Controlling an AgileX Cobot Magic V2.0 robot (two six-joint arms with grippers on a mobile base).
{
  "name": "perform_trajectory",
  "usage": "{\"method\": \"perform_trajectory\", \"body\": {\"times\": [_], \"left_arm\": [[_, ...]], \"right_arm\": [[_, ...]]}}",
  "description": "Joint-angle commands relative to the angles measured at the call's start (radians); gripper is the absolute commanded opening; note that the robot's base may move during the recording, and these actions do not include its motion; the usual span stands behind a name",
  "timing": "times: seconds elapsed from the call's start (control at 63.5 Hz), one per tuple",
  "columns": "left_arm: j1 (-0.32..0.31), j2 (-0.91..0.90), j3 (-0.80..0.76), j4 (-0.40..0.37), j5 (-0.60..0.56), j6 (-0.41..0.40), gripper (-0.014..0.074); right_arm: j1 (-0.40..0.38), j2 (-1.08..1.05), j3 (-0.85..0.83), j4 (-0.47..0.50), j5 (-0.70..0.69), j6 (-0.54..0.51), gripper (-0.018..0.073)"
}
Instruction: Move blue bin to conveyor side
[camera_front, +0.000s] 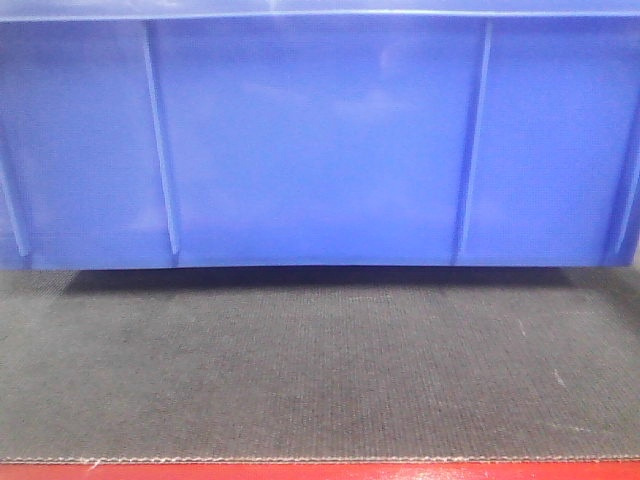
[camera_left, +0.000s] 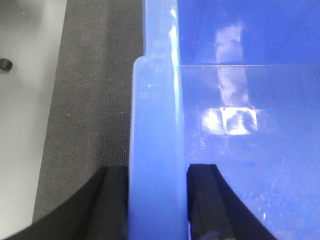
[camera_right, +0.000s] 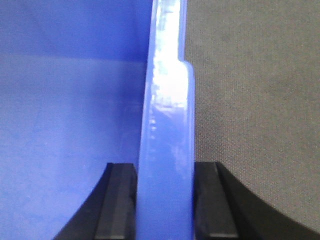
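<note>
Blue bin (camera_front: 320, 140) gripped at both sides, just above the conveyor (camera_front: 320, 370)
Past the red edge strip (camera_front: 320, 470) at the near edge of the worktop comes bare belt, then the bin. The left end effector (camera_left: 157, 172) and the right end effector (camera_right: 165, 170) each pinch its rim. I judge the grasp done and the move not finished. The bin is lifted slightly off the belt.

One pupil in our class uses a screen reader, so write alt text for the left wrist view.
The left gripper clamps the thick pale-blue rim of the bin between two black fingers. Right of the rim is the bin's glossy blue inside with light glare. Left of it lies the dark woven conveyor, then a pale grey surface.
</note>
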Motion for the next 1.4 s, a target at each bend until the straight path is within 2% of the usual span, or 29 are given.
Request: {"method": "perform_trajectory", "body": {"times": [0.0,0.126,0.236,0.284,0.41,0.536,0.614,0.677,0.803,0.882,0.961,1.103,1.26,1.386], "left_arm": [[-0.012,-0.009,-0.014,-0.042,-0.074,0.006,0.0089],[-0.012,0.000,-0.014,-0.042,-0.057,0.006,0.0270],[-0.012,0.000,-0.016,-0.032,-0.055,0.006,0.0439],[-0.012,0.000,-0.022,-0.019,-0.051,0.006,0.0482],[-0.012,0.000,-0.046,0.007,-0.021,0.006,0.0506],[-0.012,-0.006,-0.109,0.016,0.033,0.006,0.0457],[-0.012,-0.013,-0.162,0.016,0.067,0.006,0.0344],[-0.012,-0.024,-0.203,0.016,0.092,0.006,0.0211],[-0.012,-0.051,-0.290,0.016,0.111,0.006,-0.0046],[-0.012,-0.074,-0.331,0.010,0.113,0.006,0.0004],[-0.012,-0.102,-0.358,0.010,0.113,0.006,0.0015],[-0.012,-0.171,-0.368,0.010,0.128,0.006,0.0009],[-0.012,-0.221,-0.368,0.008,0.124,0.006,-0.0020],[-0.012,-0.241,-0.358,-0.041,0.072,0.006,-0.0020]], "right_arm": [[0.013,-0.021,-0.014,0.048,-0.080,-0.016,0.0183],[0.013,-0.021,-0.014,0.048,-0.091,-0.016,0.0409],[0.013,-0.021,-0.014,0.048,-0.097,-0.016,0.0527],[0.013,-0.021,-0.014,0.048,-0.095,-0.016,0.0549],[0.013,-0.026,-0.021,0.048,-0.084,-0.016,0.0550],[0.013,-0.043,-0.055,0.048,-0.067,-0.016,0.0547],[0.013,-0.064,-0.087,0.048,-0.056,-0.016,0.0500],[0.013,-0.079,-0.119,0.048,-0.042,-0.016,0.0434],[0.013,-0.112,-0.187,0.048,-0.022,-0.016,0.0207],[0.013,-0.135,-0.235,0.048,-0.003,-0.016,0.0029],[0.013,-0.153,-0.278,0.048,-0.001,-0.016,-0.0102],[0.013,-0.199,-0.347,0.051,0.013,-0.016,-0.0071],[0.013,-0.260,-0.352,0.051,0.107,-0.014,-0.0078],[0.015,-0.320,-0.315,0.067,0.056,-0.014,-0.0081]]}}
